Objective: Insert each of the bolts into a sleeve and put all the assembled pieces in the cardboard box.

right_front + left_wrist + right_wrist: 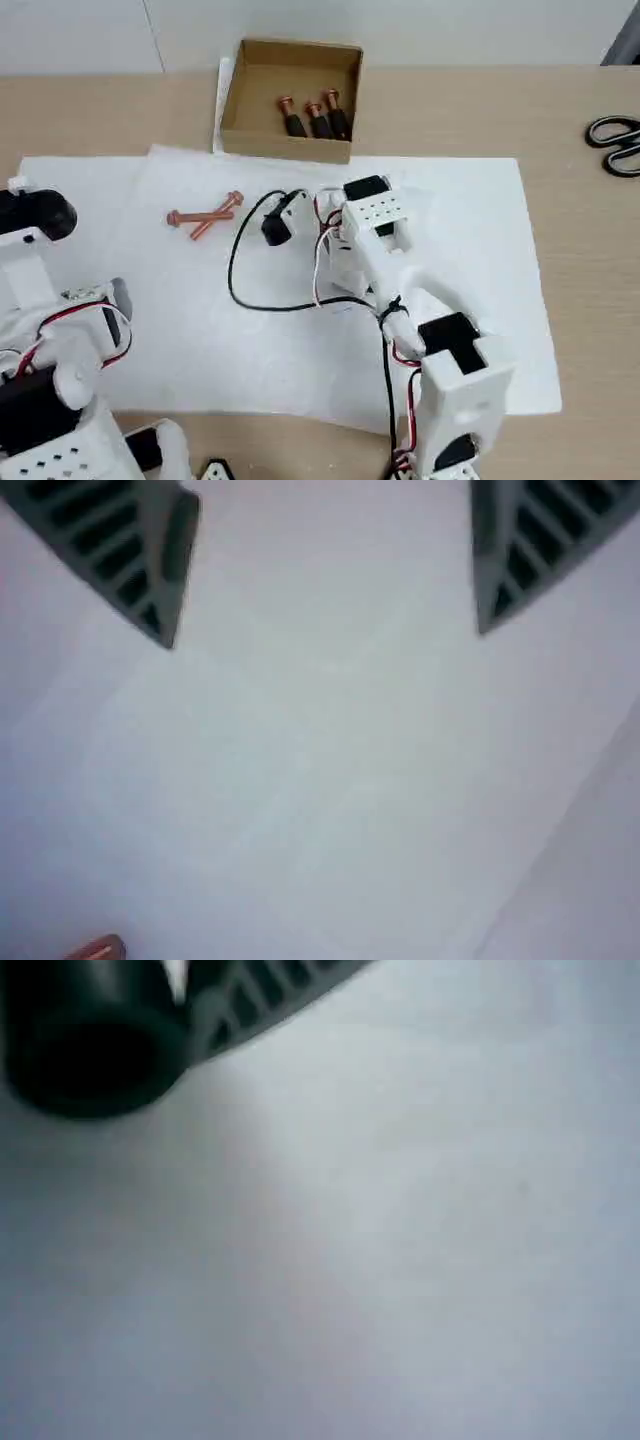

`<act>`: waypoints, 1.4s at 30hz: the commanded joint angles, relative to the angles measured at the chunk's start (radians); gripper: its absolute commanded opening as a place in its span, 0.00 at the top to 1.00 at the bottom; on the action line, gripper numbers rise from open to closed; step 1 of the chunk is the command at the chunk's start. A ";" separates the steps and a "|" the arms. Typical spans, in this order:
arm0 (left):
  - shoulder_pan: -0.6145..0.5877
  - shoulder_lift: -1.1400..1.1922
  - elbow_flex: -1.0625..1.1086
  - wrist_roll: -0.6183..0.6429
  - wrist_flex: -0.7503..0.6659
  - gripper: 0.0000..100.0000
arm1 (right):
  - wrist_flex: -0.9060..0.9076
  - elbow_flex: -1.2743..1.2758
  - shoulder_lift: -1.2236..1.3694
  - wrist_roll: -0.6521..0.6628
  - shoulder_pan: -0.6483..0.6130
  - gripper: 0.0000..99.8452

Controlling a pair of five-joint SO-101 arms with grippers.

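**Operator:** State of the right gripper (279,216)?

**Technician:** Closed on a black sleeve (276,230) and positioned over the white sheet (470,230), near its middle. In the right wrist view the sleeve's open end faces the camera. It is cut off at the frame edge and touches one ribbed finger (265,995). The sleeve's far end is hidden.

**Operator:** And the left gripper (325,635)?

**Technician:** Spread wide over the sheet. Its fingers are cut off by the frame above their tips. A copper scrap (95,948) sits at the frame edge (possibly a bolt head, but too blurred to confirm).

**Operator:** Location of the task items?

**Technician:** Two loose bolts (205,215) lie on the sheet, near the sleeve but apart from it (crossed or merely touching, cannot tell). The cardboard box (240,100) stands on the counter (100,110), just beyond the sheet's far edge. It holds three assembled pieces (315,117) side by side. Scissors (615,145) lie on the counter, cut off by the frame.
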 commanded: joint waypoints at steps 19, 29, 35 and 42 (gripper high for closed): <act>-0.002 -0.006 -0.039 0.008 0.003 0.82 | 0.297 -0.361 -0.001 -0.115 0.018 1.00; 0.003 0.288 -0.174 -0.020 -0.035 0.82 | 0.297 -0.358 -0.139 -0.328 0.085 1.00; 0.130 0.713 -0.472 0.152 -0.048 0.82 | 0.297 -0.358 -0.217 -0.384 0.081 1.00; 0.290 1.128 -0.837 0.434 -0.046 0.82 | 0.298 -0.356 -0.225 -0.410 0.085 1.00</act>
